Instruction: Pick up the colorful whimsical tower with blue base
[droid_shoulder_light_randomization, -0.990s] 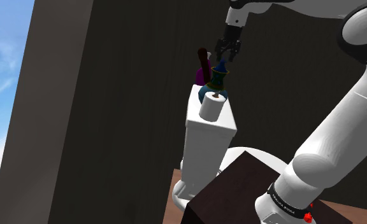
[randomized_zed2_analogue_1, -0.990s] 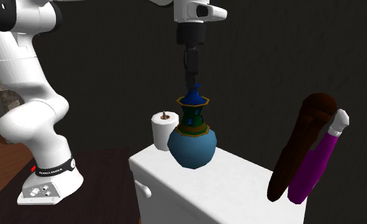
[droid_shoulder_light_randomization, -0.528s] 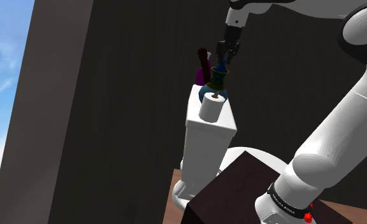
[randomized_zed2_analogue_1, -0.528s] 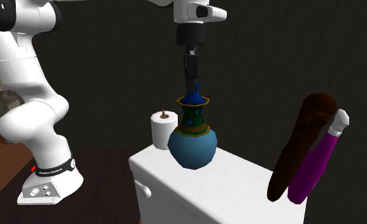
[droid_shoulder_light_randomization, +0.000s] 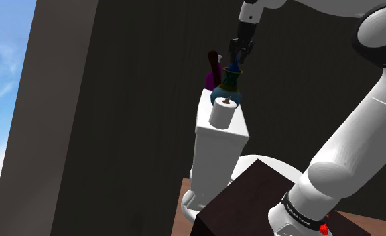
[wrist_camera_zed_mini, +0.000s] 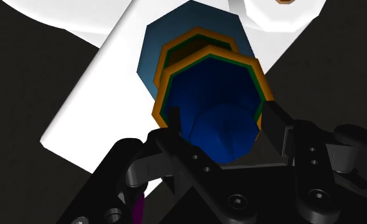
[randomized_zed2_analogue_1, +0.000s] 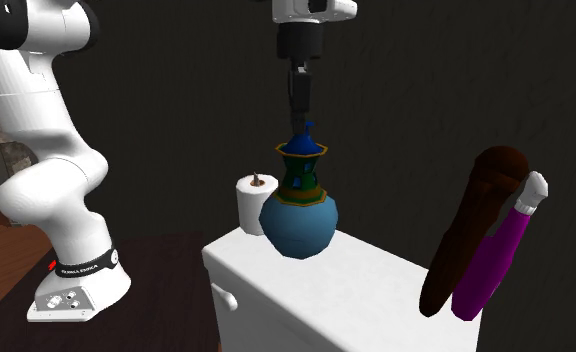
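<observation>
the gripper (randomized_zed2_analogue_1: 301,110) hangs straight down from above, and the tower (randomized_zed2_analogue_1: 296,205) sits directly beneath it. the tower's long axis is upright and runs in line with the hand. the tower has a round blue base, a green and orange banded middle and a dark blue pointed top.

in the wrist view i look down along that axis. the two black fingers of the gripper (wrist_camera_zed_mini: 220,127) are pressed against opposite sides of the tower (wrist_camera_zed_mini: 201,70), on its blue top. i read that as a clasp on the top, not a loose straddle.

the tower's base is over the flat lid of a white toilet tank (randomized_zed2_analogue_1: 326,290). i cannot tell whether the base rests on the lid or hangs just clear of it.

a white paper roll (randomized_zed2_analogue_1: 248,205) stands just beside the base, toward the second exterior view's left. a brown object (randomized_zed2_analogue_1: 476,230) and a purple object (randomized_zed2_analogue_1: 496,255) lean together, well apart from the tower toward that view's right.

from the shoulder view, the gripper (droid_shoulder_light_randomization: 237,57) tops the tower (droid_shoulder_light_randomization: 228,84), with the paper roll (droid_shoulder_light_randomization: 223,114) in front of it.

my judgement is that the move ahead depends on pulling straight up along the tower's own axis. the grip is high and narrow, and the heavy base hangs far below the fingers. any sideways drift could swing the base toward the roll.
</observation>
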`<state>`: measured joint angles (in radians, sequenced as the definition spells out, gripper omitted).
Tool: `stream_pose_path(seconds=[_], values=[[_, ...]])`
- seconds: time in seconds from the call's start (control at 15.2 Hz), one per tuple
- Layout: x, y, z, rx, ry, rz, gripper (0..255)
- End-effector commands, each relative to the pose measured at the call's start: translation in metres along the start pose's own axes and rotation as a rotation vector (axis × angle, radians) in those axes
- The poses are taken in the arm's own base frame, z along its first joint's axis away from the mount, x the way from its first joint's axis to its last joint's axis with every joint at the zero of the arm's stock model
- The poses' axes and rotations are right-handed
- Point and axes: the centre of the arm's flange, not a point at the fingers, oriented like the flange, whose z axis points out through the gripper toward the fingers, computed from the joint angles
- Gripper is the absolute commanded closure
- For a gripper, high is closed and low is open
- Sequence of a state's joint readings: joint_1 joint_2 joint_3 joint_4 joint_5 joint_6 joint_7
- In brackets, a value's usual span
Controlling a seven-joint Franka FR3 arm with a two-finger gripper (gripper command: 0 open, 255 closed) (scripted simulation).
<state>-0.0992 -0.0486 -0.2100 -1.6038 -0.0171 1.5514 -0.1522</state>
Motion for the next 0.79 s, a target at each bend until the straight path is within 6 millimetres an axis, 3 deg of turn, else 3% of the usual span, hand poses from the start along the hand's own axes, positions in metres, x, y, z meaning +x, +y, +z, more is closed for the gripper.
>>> stream_pose_path(seconds=[0.0, 0.59, 0.73], values=[[0.000, 0.000, -0.012, 0.000, 0.003, 0.000, 255], [-0.001, 0.000, -0.060, 0.000, 0.003, 0.000, 255], [-0.001, 0.000, -0.061, 0.000, 0.003, 0.000, 255]])
